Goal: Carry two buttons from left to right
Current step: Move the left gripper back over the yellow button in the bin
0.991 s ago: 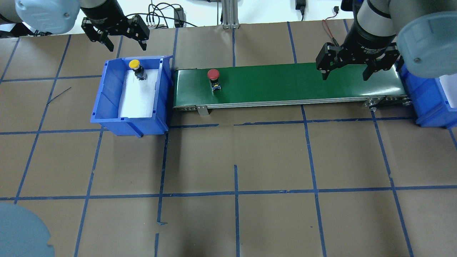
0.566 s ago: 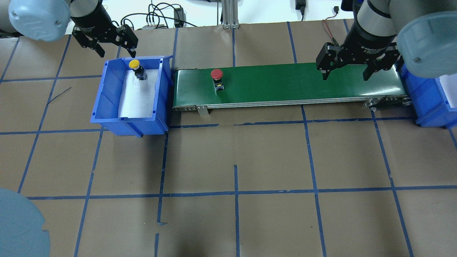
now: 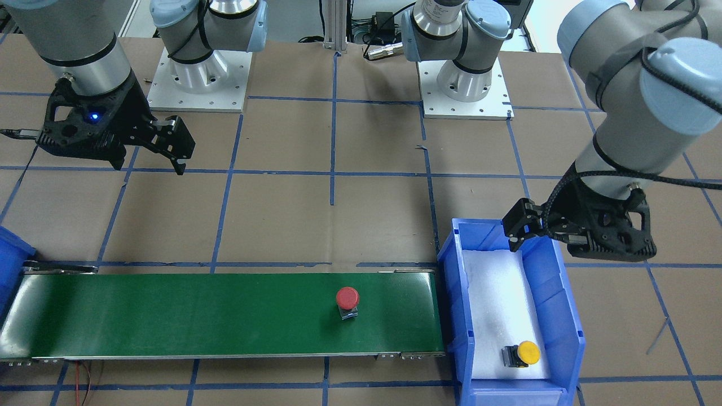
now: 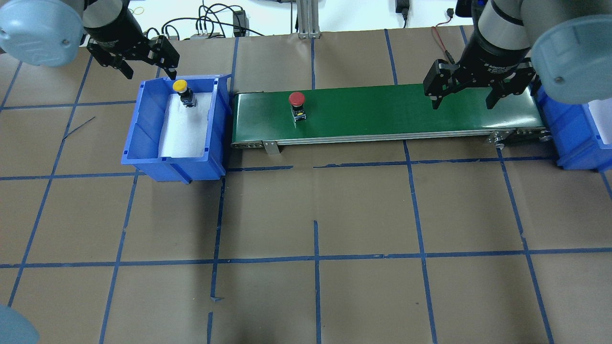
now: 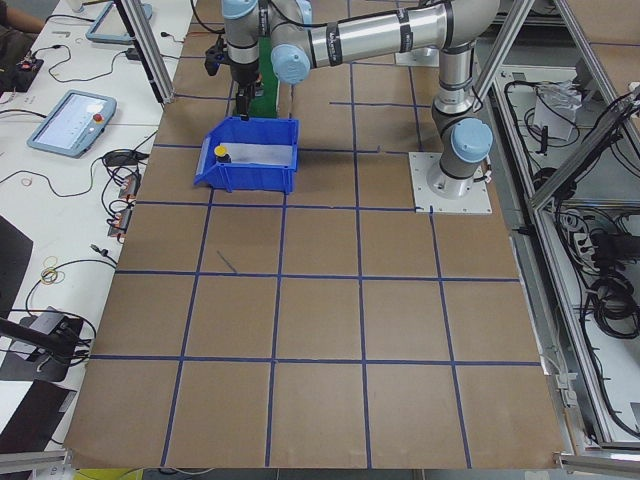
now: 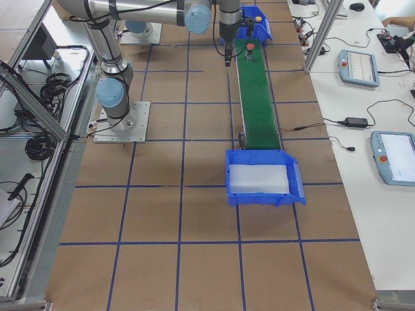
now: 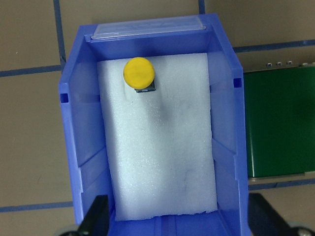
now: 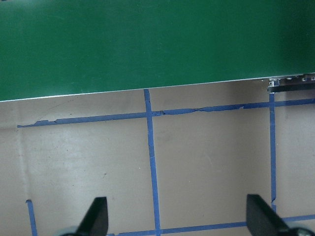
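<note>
Seen from overhead, the left gripper (image 4: 149, 71), fingers spread, hangs high above the blue bin (image 4: 143, 125). The yellow button (image 4: 180, 86) stands at the bin's 12 o'clock end. The red button (image 4: 297, 99) stands on the green belt (image 4: 382, 112) toward 9 o'clock. The right gripper (image 4: 460, 102), also spread, hangs near the belt's 3 o'clock end. Its wrist lettering is too small to read.

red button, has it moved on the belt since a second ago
Yes. In the overhead view the red button has shifted rightward along the green belt, farther from the blue bin at the belt's left end, which has not moved.
</note>
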Controlling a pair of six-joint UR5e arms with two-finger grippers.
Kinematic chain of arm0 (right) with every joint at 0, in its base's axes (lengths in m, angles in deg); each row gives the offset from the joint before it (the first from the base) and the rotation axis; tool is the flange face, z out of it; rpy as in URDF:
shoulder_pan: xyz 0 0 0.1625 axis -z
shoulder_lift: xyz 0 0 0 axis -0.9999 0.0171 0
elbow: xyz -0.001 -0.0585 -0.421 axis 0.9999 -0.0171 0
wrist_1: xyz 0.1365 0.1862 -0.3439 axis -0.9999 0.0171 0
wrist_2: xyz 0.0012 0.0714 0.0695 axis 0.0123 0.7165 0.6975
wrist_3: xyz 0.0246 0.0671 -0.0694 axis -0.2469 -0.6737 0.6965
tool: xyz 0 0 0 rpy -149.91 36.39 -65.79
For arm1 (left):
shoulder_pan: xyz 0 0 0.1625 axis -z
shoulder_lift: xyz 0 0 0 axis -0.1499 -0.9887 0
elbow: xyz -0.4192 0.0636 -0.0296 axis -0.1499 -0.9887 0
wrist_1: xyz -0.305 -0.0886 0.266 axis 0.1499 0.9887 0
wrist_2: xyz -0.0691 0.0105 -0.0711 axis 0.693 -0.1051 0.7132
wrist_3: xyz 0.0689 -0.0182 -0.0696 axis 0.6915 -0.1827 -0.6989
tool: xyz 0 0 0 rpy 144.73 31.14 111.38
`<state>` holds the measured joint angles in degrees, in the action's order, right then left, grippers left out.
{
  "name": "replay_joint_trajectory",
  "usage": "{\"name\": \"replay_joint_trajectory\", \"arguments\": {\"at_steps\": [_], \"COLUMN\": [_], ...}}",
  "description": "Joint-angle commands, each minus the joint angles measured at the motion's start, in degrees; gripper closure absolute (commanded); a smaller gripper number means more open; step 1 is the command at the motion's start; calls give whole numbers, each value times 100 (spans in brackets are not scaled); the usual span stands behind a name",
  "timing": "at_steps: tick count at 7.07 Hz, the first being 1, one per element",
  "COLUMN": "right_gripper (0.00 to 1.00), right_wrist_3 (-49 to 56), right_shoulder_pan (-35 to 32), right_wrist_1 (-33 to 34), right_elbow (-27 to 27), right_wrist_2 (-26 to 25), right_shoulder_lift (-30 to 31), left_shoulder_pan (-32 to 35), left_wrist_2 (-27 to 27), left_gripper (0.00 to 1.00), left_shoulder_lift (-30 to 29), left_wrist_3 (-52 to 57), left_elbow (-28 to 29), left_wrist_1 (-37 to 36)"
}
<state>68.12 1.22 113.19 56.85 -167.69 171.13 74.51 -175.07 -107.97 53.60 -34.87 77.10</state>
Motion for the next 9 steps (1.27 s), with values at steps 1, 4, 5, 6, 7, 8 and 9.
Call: {"name": "replay_joint_trajectory", "arguments": {"at_steps": [1,4,5,6,7,8,9], "right_gripper": [0,0,0,0,0,0,0], "right_wrist_3": [168,212,82,72,80,72,71], "right_shoulder_pan": [-35,52,61,52,44,43,43], "right_wrist_1": [5,-12,-30,-22,-13,5,5], "right_elbow": [4,-14,-14,-14,-14,-14,-14], "right_wrist_2": [59,59,51,42,7,15,-2], "right_shoulder_lift": [-1,-54,-45,-36,-19,-18,-10], "left_shoulder_pan": [79,80,80,80,80,71,71], "left_wrist_2": [1,1,1,1,1,1,1], "left_gripper": [0,0,0,0,0,0,0], "left_shoulder_lift": [631,677,677,686,695,703,704], "left_wrist_3": [-229,-283,-283,-275,-240,-231,-222], "left_elbow": [27,-43,-35,-35,-52,-52,-52], "left_wrist_1": [886,987,987,987,987,996,987]}}
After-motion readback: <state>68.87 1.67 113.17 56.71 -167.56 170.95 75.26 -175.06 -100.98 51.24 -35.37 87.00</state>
